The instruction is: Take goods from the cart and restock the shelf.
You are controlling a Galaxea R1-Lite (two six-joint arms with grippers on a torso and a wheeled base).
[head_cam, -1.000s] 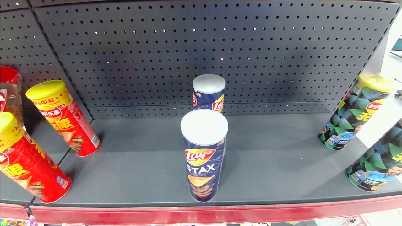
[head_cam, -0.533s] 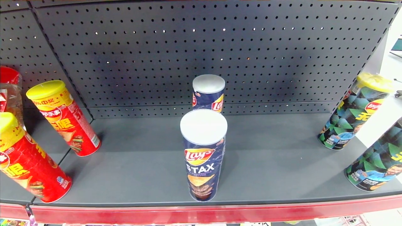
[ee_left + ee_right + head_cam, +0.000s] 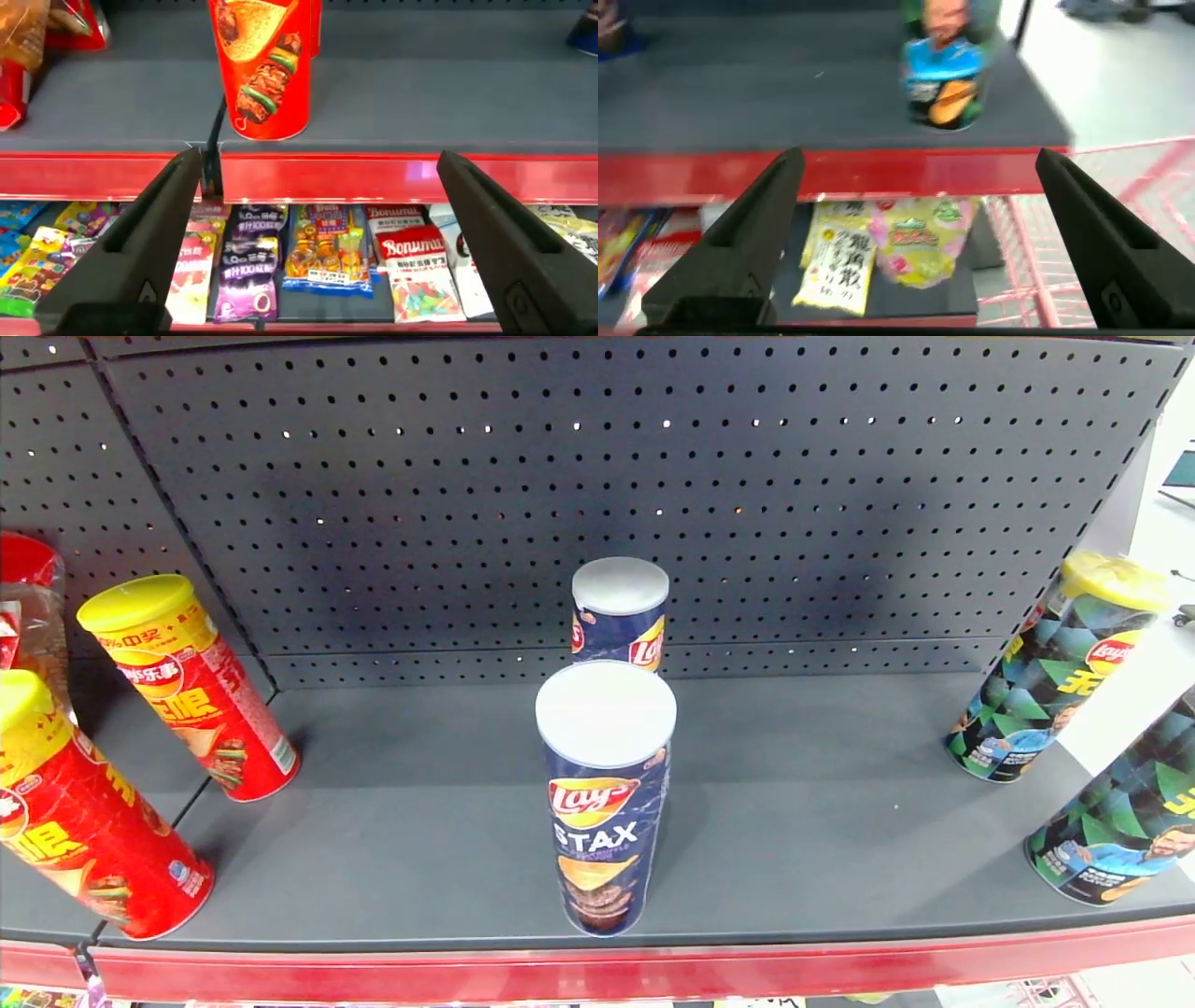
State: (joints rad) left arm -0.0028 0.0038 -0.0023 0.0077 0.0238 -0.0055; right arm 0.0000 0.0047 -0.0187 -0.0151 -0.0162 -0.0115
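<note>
Red chip can [image 3: 264, 70] stands beyond left gripper [image 3: 320, 161], jaws spread wide (nothing held); right gripper [image 3: 920, 159] likewise, green-patterned chip can [image 3: 945, 75] ahead.

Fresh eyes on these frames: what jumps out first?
The front blue can stands upright in the middle of the shelf, the rear blue can right behind it. At left stand red cans, at right green-patterned cans. The left gripper and right gripper are open, empty, facing its red edge.

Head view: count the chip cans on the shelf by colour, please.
Red cans: 2
Blue cans: 2
Green-and-black cans: 2
Total: 6
Red-topped item at the left edge: too cut off to tell, not counted.
</note>
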